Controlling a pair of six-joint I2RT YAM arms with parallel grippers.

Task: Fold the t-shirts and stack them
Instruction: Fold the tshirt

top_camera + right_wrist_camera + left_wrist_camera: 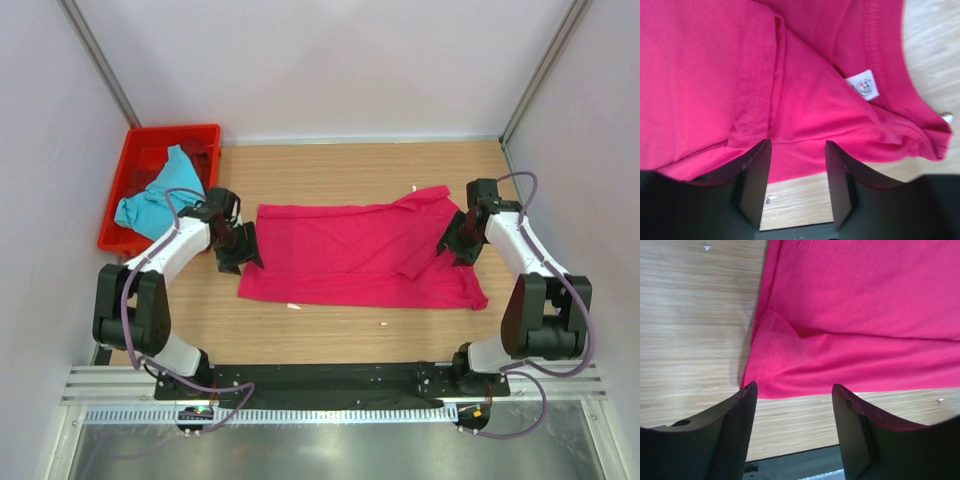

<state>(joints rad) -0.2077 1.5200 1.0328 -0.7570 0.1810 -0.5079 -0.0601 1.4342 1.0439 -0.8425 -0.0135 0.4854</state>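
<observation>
Centre of the counter: the magenta t-shirt lies in a long band; the turquoise t-shirt sits in the red crate, upper left. Flatten the rumpled collar end before your next fold. Left hand and right hand, at the band's ends: both open, holding nothing.

A wooden tabletop fills the middle of the frame. A magenta-pink t-shirt lies flat across its centre, stretched from left to right. A red crate sits at the upper left. Two small white scraps lie just below the shirt.
</observation>
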